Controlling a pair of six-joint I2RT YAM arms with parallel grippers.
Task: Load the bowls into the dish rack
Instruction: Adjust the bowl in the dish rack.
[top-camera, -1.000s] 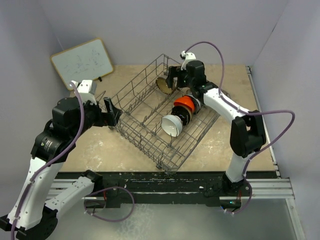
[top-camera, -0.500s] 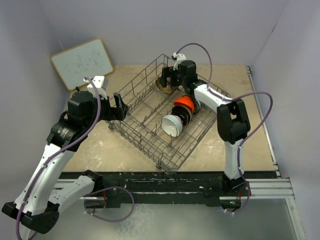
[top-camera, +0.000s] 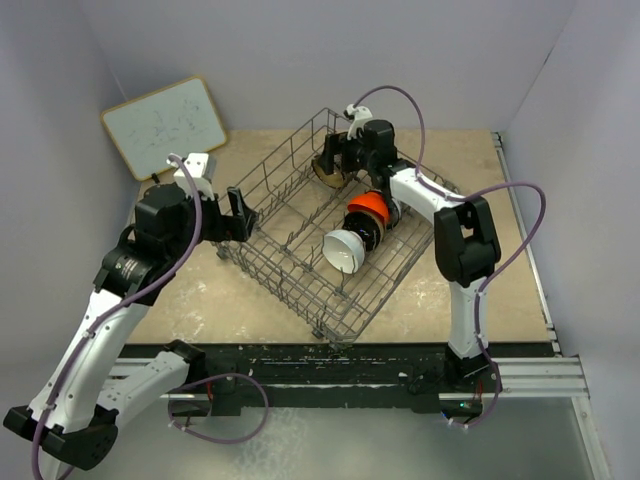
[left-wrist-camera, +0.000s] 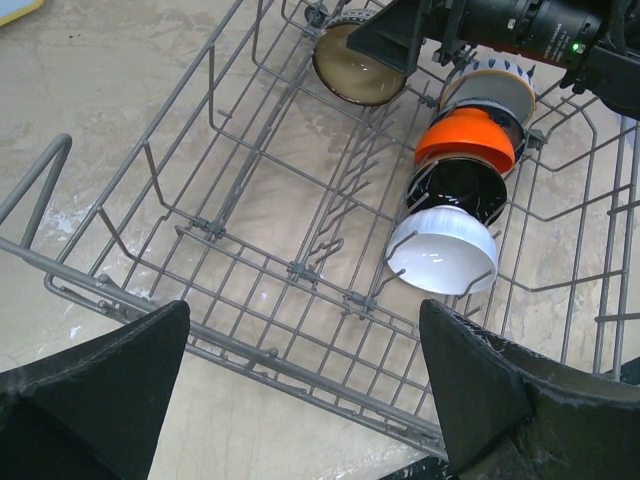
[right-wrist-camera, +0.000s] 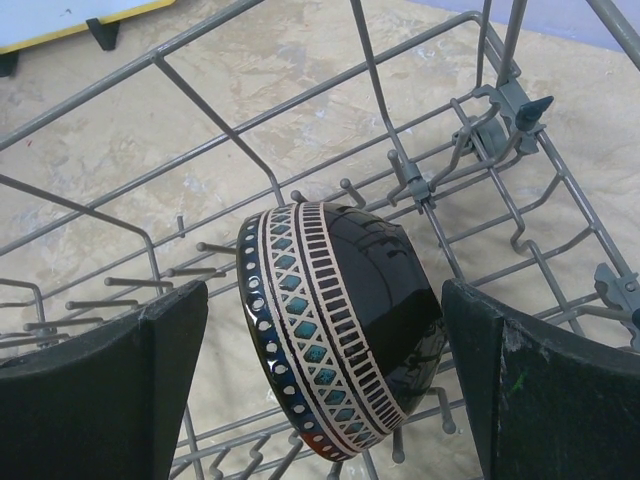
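- While its jaws stand wide apart, the right tool (right-wrist-camera: 320, 300) straddles a brown patterned bowl (right-wrist-camera: 335, 330), which stands on edge in the rack's (top-camera: 285, 225) far corner, untouched.
- Left tool (left-wrist-camera: 300, 340), jaws apart too, hovers at the rack's left rim.
- Bowls line its right side: white (left-wrist-camera: 445, 250), black (left-wrist-camera: 458, 190), orange (left-wrist-camera: 468, 140), blue-white (left-wrist-camera: 490, 90).

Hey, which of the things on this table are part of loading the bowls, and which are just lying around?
Part of the job:
dish rack, white bowl, black bowl, orange bowl, blue-and-white bowl, brown patterned bowl.

Just lying about:
whiteboard at the far left corner.
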